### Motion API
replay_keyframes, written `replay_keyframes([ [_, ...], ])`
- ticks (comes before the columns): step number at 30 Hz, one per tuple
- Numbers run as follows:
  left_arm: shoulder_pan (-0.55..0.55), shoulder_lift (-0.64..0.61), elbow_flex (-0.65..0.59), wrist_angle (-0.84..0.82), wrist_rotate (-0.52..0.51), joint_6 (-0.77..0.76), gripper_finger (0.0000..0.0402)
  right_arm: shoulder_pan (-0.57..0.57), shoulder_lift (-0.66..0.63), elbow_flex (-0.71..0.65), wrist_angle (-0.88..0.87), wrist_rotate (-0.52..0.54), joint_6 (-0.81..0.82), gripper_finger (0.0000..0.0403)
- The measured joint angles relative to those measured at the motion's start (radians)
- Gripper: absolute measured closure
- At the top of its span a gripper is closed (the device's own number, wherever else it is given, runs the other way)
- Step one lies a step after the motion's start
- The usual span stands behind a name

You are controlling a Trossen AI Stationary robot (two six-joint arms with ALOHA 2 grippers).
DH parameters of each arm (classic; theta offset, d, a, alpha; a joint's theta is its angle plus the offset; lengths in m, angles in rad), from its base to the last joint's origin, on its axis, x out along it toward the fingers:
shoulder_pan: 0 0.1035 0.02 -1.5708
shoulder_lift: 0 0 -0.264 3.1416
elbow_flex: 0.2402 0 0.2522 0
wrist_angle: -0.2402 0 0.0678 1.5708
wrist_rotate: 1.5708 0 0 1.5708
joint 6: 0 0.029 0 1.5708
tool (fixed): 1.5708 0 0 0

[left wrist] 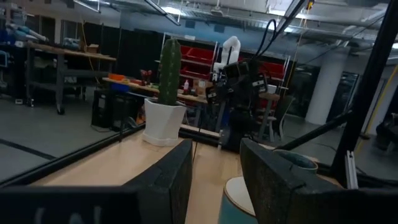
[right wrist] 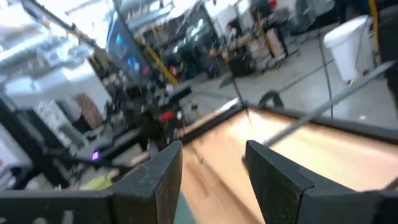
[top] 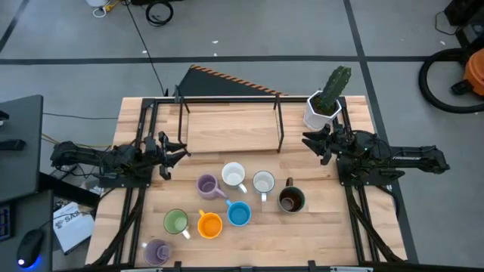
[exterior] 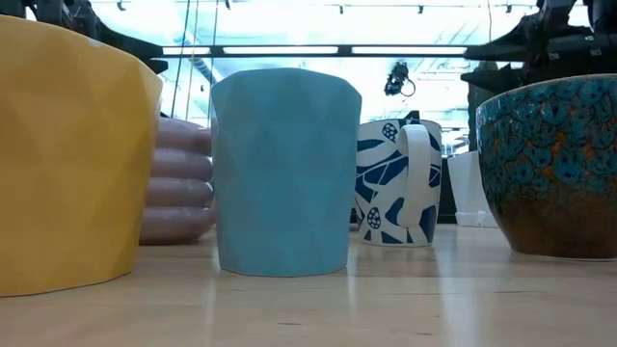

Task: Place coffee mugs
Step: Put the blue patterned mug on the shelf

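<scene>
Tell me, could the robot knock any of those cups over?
Maybe. The mugs sit packed together: the blue mug almost touches the orange mug, so grabbing one could bump its neighbour. The right gripper is open and empty right beside the cactus pot, so a swing could tip the pot.

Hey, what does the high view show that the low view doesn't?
Only the high view shows the green mug, both purple mugs and the cactus pot. Only the low view shows the blue leaf pattern on a white mug. Both show the blue mug, orange mug, dark brown mug and the two open grippers.
</scene>
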Motion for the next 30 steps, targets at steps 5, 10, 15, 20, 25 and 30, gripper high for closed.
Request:
replay_keyframes([
  [5,0.000,0.000,0.000,0.002,0.000,-0.015,0.0261,0.000,0.000,0.000,0.133,0.054,0.000,0.0220],
  [10,0.000,0.000,0.000,0.022,0.000,-0.015,0.0261,0.000,0.000,0.000,0.234,0.118,-0.034,0.0220],
  [15,0.000,0.000,0.000,0.027,0.000,-0.010,0.0261,0.000,0.009,0.000,0.245,0.162,0.032,0.0220],
  [20,0.002,0.005,0.037,-0.016,0.000,0.038,0.0261,0.000,0.073,0.000,0.335,0.099,0.040,0.0220],
  [25,0.000,0.038,0.104,-0.088,0.024,0.057,0.0261,0.000,0.174,0.024,0.497,-0.004,-0.060,0.0220],
  [30,0.000,0.086,0.097,-0.069,0.050,0.052,0.0261,0.001,0.284,0.184,0.289,-0.093,-0.075,0.0220],
])
